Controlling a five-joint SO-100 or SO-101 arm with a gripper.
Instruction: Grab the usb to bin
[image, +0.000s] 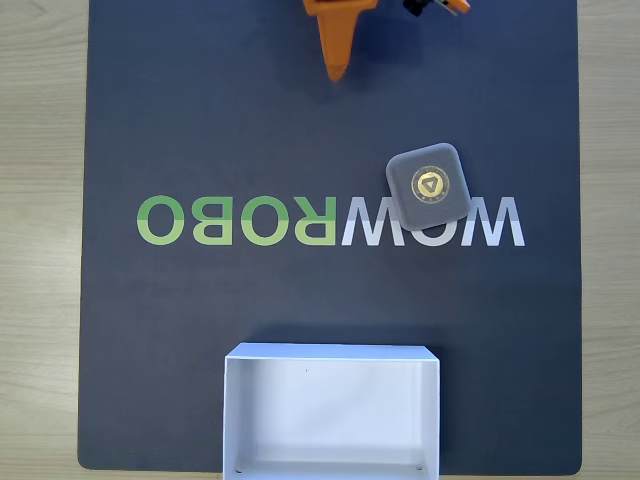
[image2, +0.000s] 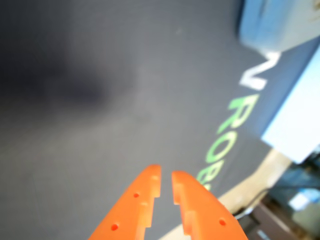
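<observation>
In the fixed view the usb (image: 428, 186), a small dark-grey rounded-square case with a round gold emblem, lies flat on the dark mat, right of centre, over the white "WOW" letters. The bin (image: 232, 420), a shallow white open box, sits at the mat's bottom edge with nothing inside. My orange gripper (image: 337, 68) points down from the top edge, left of and well above the usb, holding nothing. In the wrist view the gripper (image2: 166, 176) is shut with a thin slit between the fingers. The blurred usb (image2: 280, 22) is at top right and the bin (image2: 297, 117) at the right edge.
The dark mat (image: 200, 120) with the green and white "WOWROBO" print (image: 240, 220) covers most of the pale wooden table (image: 40, 240). Bare mat lies between gripper, usb and bin. Dark clutter shows beyond the table edge (image2: 285, 210) in the wrist view.
</observation>
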